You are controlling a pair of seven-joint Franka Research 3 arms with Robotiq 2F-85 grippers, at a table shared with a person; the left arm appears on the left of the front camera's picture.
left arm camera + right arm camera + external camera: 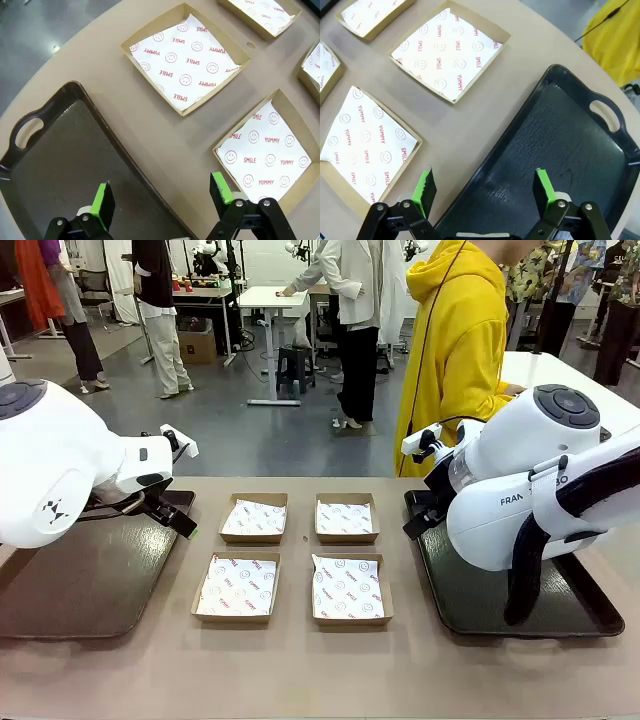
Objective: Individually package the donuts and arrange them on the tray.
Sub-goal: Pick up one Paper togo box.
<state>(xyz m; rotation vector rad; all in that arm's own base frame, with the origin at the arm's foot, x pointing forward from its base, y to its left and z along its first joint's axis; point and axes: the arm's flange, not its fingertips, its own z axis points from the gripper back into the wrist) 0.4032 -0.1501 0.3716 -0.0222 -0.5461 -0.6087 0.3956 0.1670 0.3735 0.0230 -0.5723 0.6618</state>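
Both arms hang over the bench (300, 670), one at each side. The left end effector (161, 192) is wide open, nothing between its green pads (103, 202). It hovers above the inner edge of the left tray (65, 165), one finger over the dark tray floor, the other over bare bench just beside a box. That tray is dark brown, with a cut-out handle at one end.

Over on the other side, the right end effector (484, 186) is spread just as wide and also grips nothing. It hovers above the inner rim of the right tray (560, 150), which is black with a handle slot at its far end.

Between the two trays sit four boxes in two rows of two: far left (254, 517), far right (346, 517), near left (237, 587), near right (349, 588). Each is shallow brown card lined with white paper printed with red smileys, "SMILE" and "YUMMY".

Where the donuts are, I cannot tell from these views.

A person (455, 350) in a yellow hoodie stands at the far side, behind the right tray.
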